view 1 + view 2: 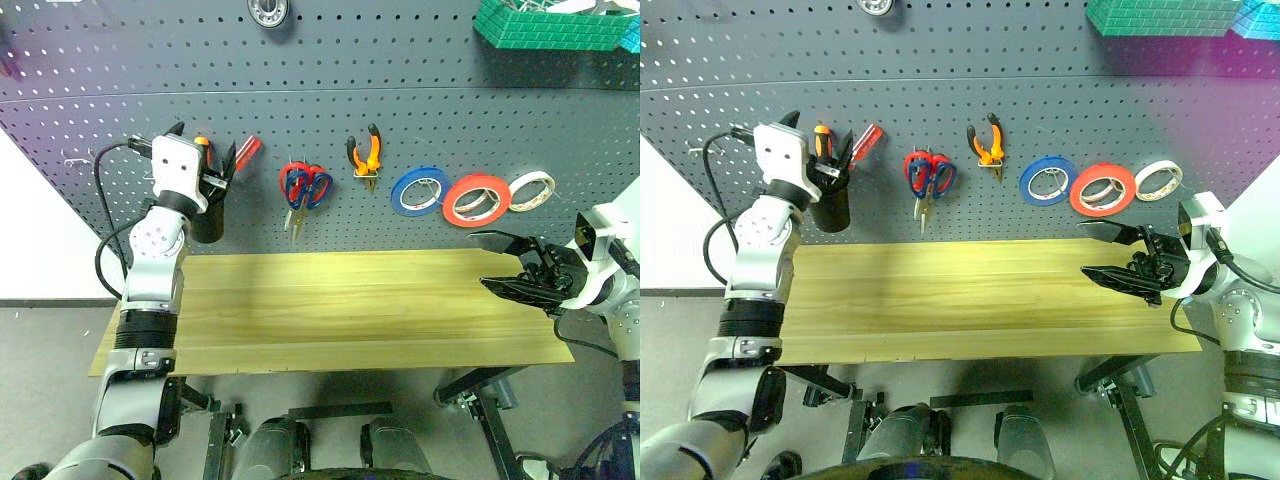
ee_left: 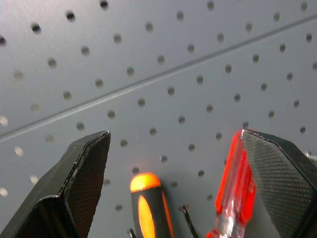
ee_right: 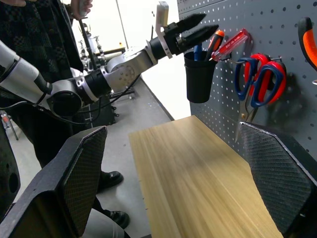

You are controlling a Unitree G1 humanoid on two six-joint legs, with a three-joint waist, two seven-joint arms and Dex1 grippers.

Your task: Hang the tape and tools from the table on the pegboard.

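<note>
Left gripper [image 1: 205,152] up at the pegboard [image 1: 420,120], fingers spread and holding nothing, poised over the black cup [image 1: 830,208] at the far left; the red-handled screwdriver [image 1: 866,142] leans in that cup beside an orange-and-black handle [image 2: 147,208], one finger just beside the red one. Right gripper [image 1: 1125,255] idle over the table's [image 1: 340,320] right end, fingers wide, nothing between them. Bare tabletop; the orange pliers [image 1: 366,157], the big red tape roll [image 1: 477,199], a blue roll [image 1: 420,190] and a pale roll [image 1: 531,190] hang on hooks, as do red-and-blue-handled scissors [image 1: 304,186]. I judge the grasp still to come; next, take hold of the red-handled screwdriver without snagging the cup. Room: open above the table; tight only between cup rim, handles and board.
</note>
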